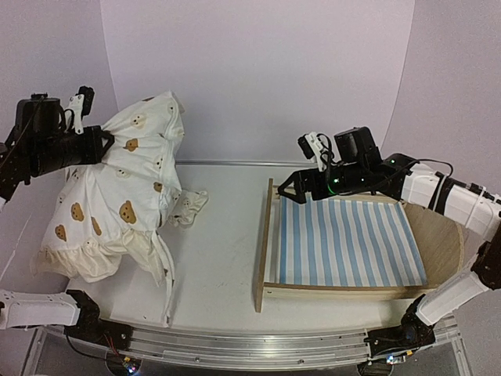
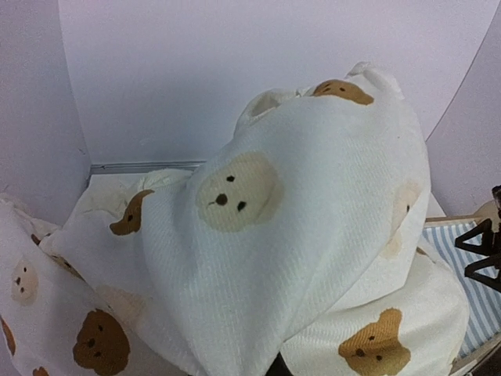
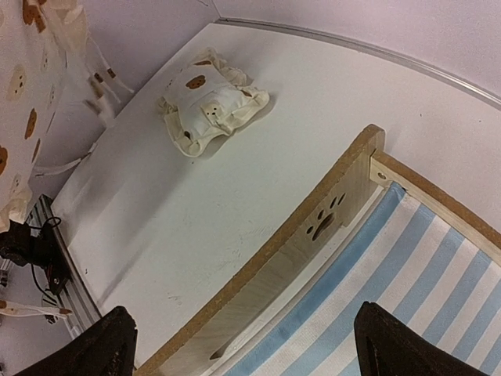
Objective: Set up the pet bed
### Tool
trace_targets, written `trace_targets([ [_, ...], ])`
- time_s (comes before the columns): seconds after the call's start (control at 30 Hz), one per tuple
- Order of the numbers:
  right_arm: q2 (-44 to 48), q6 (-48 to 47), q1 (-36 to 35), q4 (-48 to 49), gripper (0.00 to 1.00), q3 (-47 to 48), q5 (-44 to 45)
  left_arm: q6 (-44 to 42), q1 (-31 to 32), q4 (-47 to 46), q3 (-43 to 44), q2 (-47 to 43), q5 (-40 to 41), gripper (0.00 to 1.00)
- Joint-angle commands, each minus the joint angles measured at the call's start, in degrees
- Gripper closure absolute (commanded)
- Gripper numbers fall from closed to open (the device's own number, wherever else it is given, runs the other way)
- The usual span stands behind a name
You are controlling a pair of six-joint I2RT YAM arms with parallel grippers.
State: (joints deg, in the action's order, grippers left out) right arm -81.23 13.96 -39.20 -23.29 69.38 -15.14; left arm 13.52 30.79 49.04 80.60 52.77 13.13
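Note:
The pet bed (image 1: 344,243) lies on the right half of the table, a light-wood frame with a bare blue-and-white striped base. Its board with the paw-print cutout (image 3: 325,222) faces the table's middle. My right gripper (image 1: 293,190) hovers open over the bed's far left corner, its dark fingers (image 3: 109,345) wide apart with nothing between them. My left gripper (image 1: 106,145) is shut on the large cream bear-print cushion (image 1: 117,204), held up at the left with its lower edge above the table. The cloth (image 2: 297,235) fills the left wrist view and hides the fingers.
A small bear-print pillow (image 1: 188,207) lies on the table between cushion and bed, also in the right wrist view (image 3: 210,106). The cushion's ties (image 1: 166,290) trail toward the near edge. A metal rail (image 1: 250,345) runs along the front. White walls close the back and sides.

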Motion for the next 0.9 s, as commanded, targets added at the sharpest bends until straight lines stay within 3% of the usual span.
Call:
trace_targets([
  [0.0,1.6,2.0,-0.2,2.1,0.02,2.9,1.0,2.4,0.0,-9.5,8.3,7.0,-9.6,1.0],
  [0.1,1.4,4.9,-0.3,1.3,0.02,5.4,-1.7,5.5,0.1,-11.3,13.3,14.6,-18.4,1.0],
  [0.23,1.4,16.1,-0.1,1.0,0.02,9.6,-5.8,16.6,2.0,-21.9,9.8,21.1,-23.2,1.0],
  [0.4,2.9,34.3,-0.1,2.9,0.02,9.1,-5.2,21.9,9.5,-28.9,7.8,28.4,-18.2,1.0],
  [0.6,3.6,40.1,-2.9,10.4,0.02,2.5,-7.0,26.2,13.2,-36.4,6.3,33.6,-17.0,1.0],
  [0.77,5.3,40.9,-6.8,10.6,0.02,-0.5,0.6,26.9,13.6,-38.4,6.8,36.3,-17.5,1.0],
  [0.87,4.0,40.1,-10.0,10.2,0.07,0.7,4.3,26.8,13.7,-38.7,7.9,38.0,-18.9,1.0],
])
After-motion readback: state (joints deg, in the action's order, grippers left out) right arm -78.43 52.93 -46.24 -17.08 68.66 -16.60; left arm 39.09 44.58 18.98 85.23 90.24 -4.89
